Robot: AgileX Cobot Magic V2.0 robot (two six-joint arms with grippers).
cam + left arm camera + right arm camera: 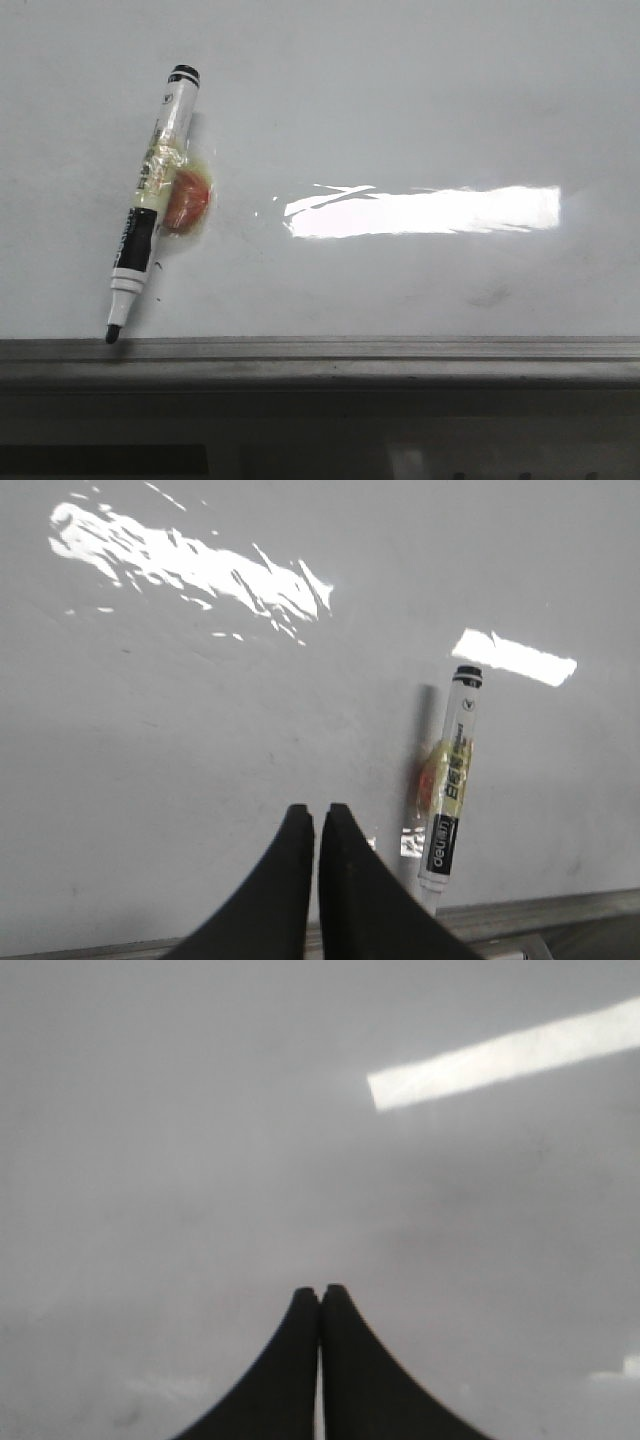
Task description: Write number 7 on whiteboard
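Observation:
The whiteboard (400, 110) fills the front view, glossy white with a grey edge rail (350, 350) along its near side. No number 7 shows on it. A black and white marker (150, 205) lies on the board at the left, uncapped tip on the rail, with a red lump taped to its side. It also shows in the left wrist view (448, 785). My left gripper (317, 812) is shut and empty above the board, a little to the side of the marker. My right gripper (320, 1292) is shut and empty over bare board. Neither gripper shows in the front view.
A bright rectangular light reflection (425, 211) lies across the board's middle. Faint smudges (490, 296) mark the board at the right. Below the rail is a dark gap and a pale surface (400, 450).

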